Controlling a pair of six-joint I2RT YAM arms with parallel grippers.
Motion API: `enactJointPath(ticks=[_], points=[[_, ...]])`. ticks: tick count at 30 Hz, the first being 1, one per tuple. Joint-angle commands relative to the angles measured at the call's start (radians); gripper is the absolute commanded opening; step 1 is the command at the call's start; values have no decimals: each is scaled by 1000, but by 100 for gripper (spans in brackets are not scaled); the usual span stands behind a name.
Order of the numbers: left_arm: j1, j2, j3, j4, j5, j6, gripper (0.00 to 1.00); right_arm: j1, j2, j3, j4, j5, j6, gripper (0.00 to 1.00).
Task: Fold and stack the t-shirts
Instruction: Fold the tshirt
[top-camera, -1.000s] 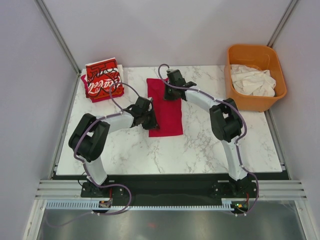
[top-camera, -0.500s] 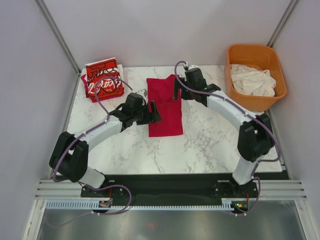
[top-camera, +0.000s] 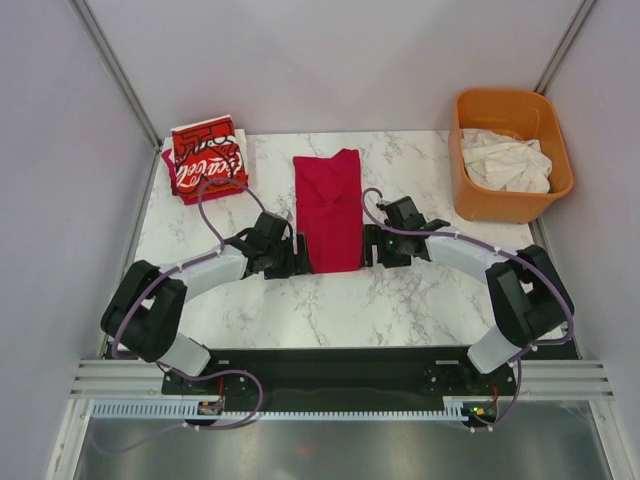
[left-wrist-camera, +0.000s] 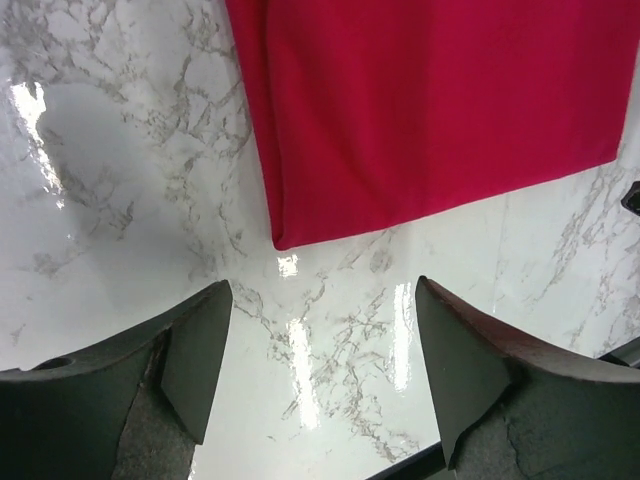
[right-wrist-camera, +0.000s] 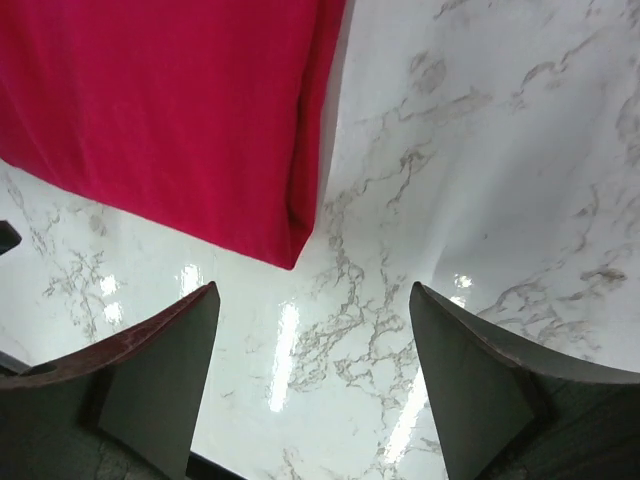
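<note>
A plain crimson t-shirt (top-camera: 328, 210) lies folded into a long narrow strip in the middle of the marble table (top-camera: 430, 300). My left gripper (top-camera: 296, 260) stands open just off its near left corner, with nothing between the fingers. In the left wrist view the shirt (left-wrist-camera: 430, 110) lies just beyond the open left gripper (left-wrist-camera: 322, 285). My right gripper (top-camera: 374, 250) stands open off the near right corner. In the right wrist view that corner of the shirt (right-wrist-camera: 170, 110) lies ahead of the open right gripper (right-wrist-camera: 313, 290). A folded Coca-Cola t-shirt (top-camera: 207, 160) rests at the far left.
An orange tub (top-camera: 510, 100) at the far right holds crumpled off-white t-shirts (top-camera: 505, 160). The folded Coca-Cola shirt lies close to the table's far left corner. The black strip with the arm bases runs along the near edge.
Both grippers have opened and pulled back from the far and middle part of the crimson shirt to its near corners. The shirt now lies straight, released on the table.
</note>
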Motion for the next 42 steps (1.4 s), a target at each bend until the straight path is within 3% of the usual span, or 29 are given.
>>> enactJointPath(ticks=[1,6,9,13,18,24,27,28,30,31,32,34,42], points=[[-5,26,-6,41,-18,-14,82,-4,-26,-29,100,-93,43,82],[-5,66,-26,90,4,-25,80,-5,11,-90,175,-165,85,76],[-3,83,-34,108,5,-28,77,-4,23,-107,198,-159,89,74],[-5,100,-31,125,14,-34,66,-4,45,-112,231,-145,94,71],[-5,109,-34,133,14,-47,63,-5,94,-115,254,-110,103,66],[-5,124,-36,147,16,-50,55,-8,131,-116,292,-85,131,47],[-5,138,-37,157,19,-53,54,-8,138,-115,298,-85,134,31],[-5,143,-40,165,17,-54,49,-8,140,-115,298,-89,131,22],[-5,155,-51,196,22,-59,35,-10,141,-116,298,-95,128,15],[-3,158,-55,206,22,-59,13,-8,141,-116,301,-104,128,9],[-3,164,-57,214,20,-62,2,-8,141,-118,300,-107,126,7],[-5,183,-52,219,11,-64,2,-8,135,-119,298,-113,122,0],[-8,60,-114,217,33,-60,2,-8,43,-146,274,-131,131,0]])
